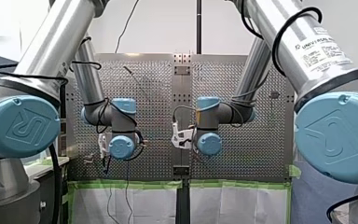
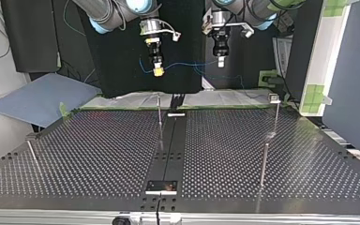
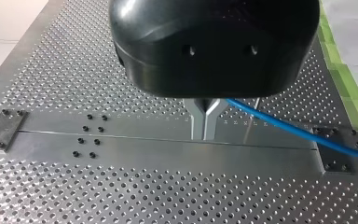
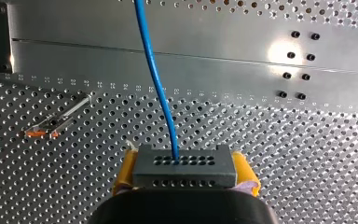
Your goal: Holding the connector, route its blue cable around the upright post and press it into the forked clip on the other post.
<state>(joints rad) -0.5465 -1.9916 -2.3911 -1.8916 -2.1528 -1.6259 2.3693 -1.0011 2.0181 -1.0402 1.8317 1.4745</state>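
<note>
grey connector [image 4: 183,166] clamped between yellow pads [image 4: 127,169] of my right hand [image 4: 184,181]

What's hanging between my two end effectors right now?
Only the blue cable, seen in the top view: it sags from the connector held in my right end effector across to my left end effector.

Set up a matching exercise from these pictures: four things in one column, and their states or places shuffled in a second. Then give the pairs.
Things:
1. connector
2. blue cable
3. my left gripper
4. post

States or places:
a. stands upright on the table
b. black, shut on the cable
c. dark grey with rows of holes, clamped between yellow pads
d. strung through the air

Pairs: 1-c, 2-d, 3-b, 4-a.
</note>
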